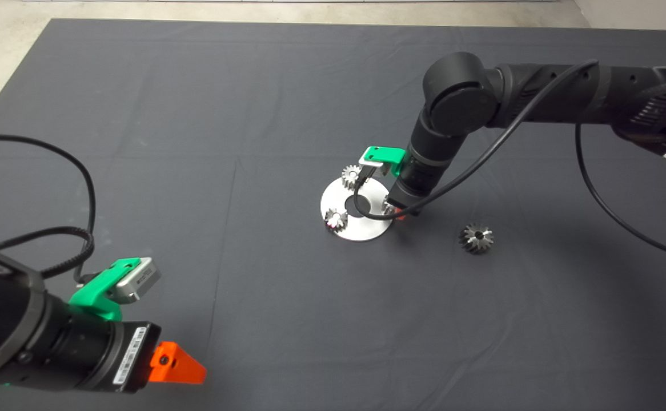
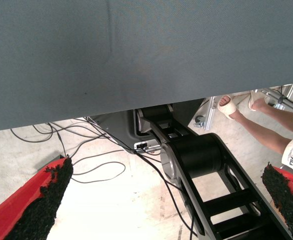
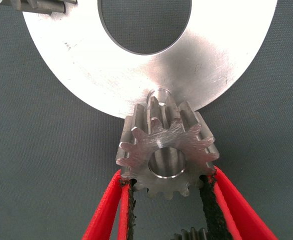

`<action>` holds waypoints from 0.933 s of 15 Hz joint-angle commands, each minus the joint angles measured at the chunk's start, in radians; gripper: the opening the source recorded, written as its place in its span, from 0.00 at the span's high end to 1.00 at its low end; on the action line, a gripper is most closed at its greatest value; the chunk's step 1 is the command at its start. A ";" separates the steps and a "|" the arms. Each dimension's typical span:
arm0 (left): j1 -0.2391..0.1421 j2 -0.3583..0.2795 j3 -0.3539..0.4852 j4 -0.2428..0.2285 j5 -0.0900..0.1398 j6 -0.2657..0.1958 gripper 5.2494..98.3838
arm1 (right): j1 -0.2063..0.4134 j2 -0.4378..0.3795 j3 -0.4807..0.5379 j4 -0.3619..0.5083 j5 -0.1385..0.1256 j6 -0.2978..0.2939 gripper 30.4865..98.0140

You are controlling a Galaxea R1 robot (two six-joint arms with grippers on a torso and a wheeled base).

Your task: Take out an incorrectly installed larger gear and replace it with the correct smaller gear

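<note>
Clamping the small grey straight-toothed steel smaller gear point(image 3: 167, 155) in the right gripper point(image 3: 166, 192) jaws, bore poised beside the round steel plate's point(image 3: 226, 65) peg, left gripper point(image 2: 151, 200) jaws apart, idle.

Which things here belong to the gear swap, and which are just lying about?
Job:
- right gripper, holding the small gear over the disc's peg
- big gear, off on the mat

Lying about:
- two other small gears, on the disc
- left gripper, parked
- person's legs
</note>
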 commanded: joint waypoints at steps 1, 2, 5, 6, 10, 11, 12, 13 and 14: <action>-0.003 -0.006 0.014 -0.019 0.000 -0.001 0.01 | 0.026 0.021 0.011 -0.030 -0.092 0.001 1.00; -0.003 -0.006 0.014 -0.019 0.000 -0.001 0.01 | 0.026 0.025 0.009 -0.031 -0.092 0.001 1.00; -0.003 -0.006 0.015 -0.019 0.000 -0.003 0.01 | 0.026 0.035 0.008 -0.044 -0.092 0.001 1.00; -0.003 -0.006 0.015 -0.019 0.000 -0.003 0.01 | 0.027 0.035 0.009 -0.044 -0.092 0.001 1.00; -0.003 -0.006 0.015 -0.019 0.000 -0.003 0.01 | 0.026 0.030 0.008 -0.047 -0.092 0.001 1.00; -0.003 -0.006 0.015 -0.019 0.000 -0.003 0.01 | 0.027 0.027 0.006 -0.054 -0.094 0.001 1.00; -0.003 -0.006 0.015 -0.019 0.000 -0.003 0.01 | 0.026 0.025 0.004 -0.058 -0.094 0.001 1.00; -0.003 -0.006 0.015 -0.019 0.000 -0.003 0.01 | 0.026 0.024 0.003 -0.062 -0.094 0.001 1.00; -0.003 -0.006 0.015 -0.019 0.000 -0.003 0.01 | 0.026 0.025 0.003 -0.064 -0.094 0.001 1.00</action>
